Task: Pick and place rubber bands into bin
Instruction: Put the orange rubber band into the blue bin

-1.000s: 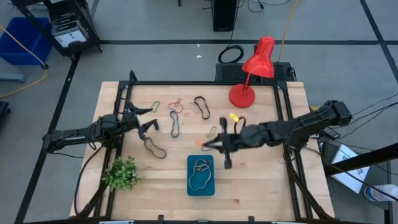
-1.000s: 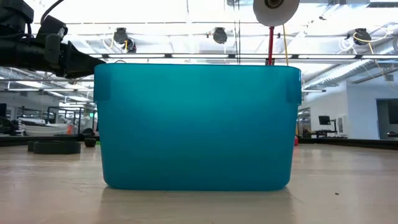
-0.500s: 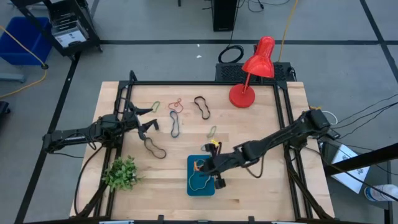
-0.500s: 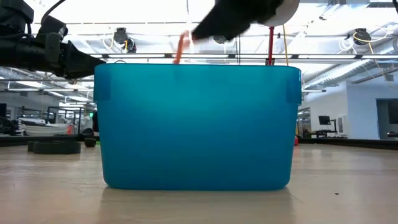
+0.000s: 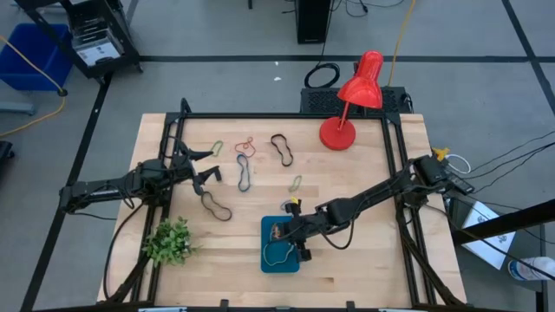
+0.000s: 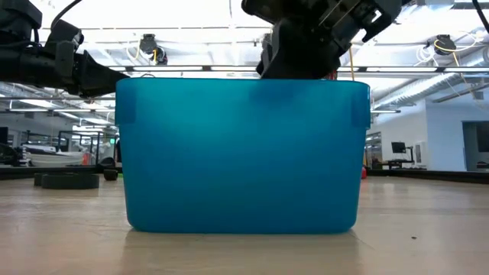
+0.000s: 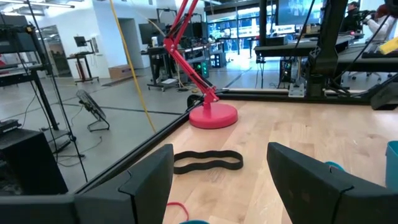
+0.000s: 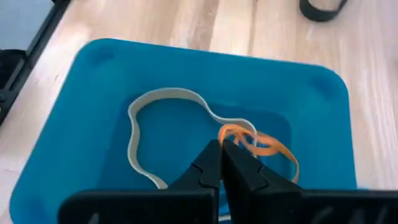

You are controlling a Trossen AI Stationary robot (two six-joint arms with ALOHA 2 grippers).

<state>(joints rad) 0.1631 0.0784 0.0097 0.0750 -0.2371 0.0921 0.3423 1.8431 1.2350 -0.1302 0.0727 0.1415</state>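
The right arm's fingers [image 8: 222,163] are pinching shut on an orange rubber band [image 8: 261,144] low inside the bin [image 5: 268,263], near the counter's front edge; releasing here should drop it cleanly. That arm is stretching low across the counter; the left fingers [image 5: 206,173] are waiting spread, empty.

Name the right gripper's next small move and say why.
Probably open the jaws. The right gripper is shut on the orange band, which already hangs inside the bin over the tan band, so letting go should drop it in.
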